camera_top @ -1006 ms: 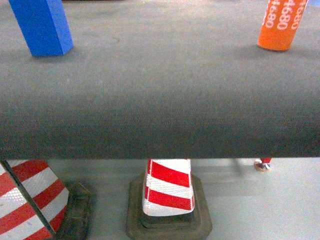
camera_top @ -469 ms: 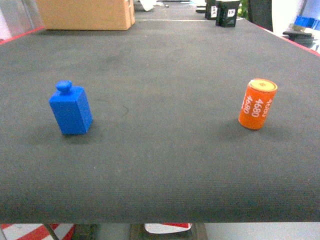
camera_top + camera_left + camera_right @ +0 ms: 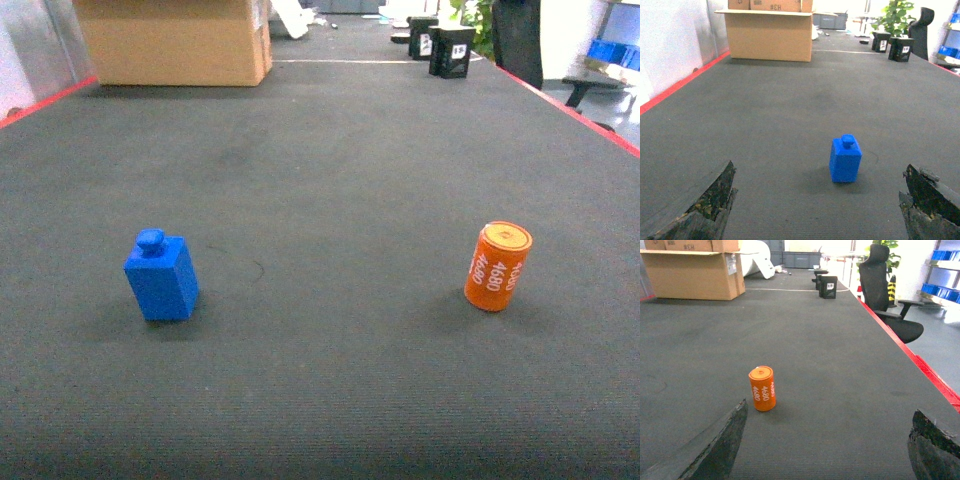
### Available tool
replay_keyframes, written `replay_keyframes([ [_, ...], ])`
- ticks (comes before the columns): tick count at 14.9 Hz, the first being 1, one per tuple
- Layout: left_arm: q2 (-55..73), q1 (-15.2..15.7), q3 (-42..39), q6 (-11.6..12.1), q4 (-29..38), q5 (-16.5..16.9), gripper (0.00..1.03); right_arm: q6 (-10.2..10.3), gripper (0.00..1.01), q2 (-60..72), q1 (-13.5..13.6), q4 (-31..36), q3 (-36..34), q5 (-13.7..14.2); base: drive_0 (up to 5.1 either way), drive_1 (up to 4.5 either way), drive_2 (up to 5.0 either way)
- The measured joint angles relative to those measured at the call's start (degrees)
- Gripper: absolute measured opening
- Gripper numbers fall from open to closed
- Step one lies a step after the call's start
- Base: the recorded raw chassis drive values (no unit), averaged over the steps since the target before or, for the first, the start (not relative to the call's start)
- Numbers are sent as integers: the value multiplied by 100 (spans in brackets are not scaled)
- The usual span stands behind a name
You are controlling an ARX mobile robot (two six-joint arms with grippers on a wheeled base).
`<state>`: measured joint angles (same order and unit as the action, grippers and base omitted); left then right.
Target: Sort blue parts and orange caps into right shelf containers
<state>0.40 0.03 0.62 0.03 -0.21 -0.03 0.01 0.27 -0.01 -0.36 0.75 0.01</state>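
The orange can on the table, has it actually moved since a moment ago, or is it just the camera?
Just the camera. The orange cap sits lower in the head view, but the cardboard box shifted too, so the camera moved.

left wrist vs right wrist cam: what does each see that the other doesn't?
Left wrist only: the blue part standing upright on the dark mat, ahead of the open left gripper, and a red strip along the mat's left edge.

Right wrist only: the orange cap standing upright, ahead of the open right gripper, plus an office chair off the mat's right edge.

Both: the mat, the cardboard box at the far end, and small black boxes.
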Motion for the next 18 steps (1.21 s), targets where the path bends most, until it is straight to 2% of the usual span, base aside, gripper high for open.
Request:
replay_keyframes([
  [18,0,0,0,0,-2,-2,98,0,98,0,0,4,0,0,0,0,0],
])
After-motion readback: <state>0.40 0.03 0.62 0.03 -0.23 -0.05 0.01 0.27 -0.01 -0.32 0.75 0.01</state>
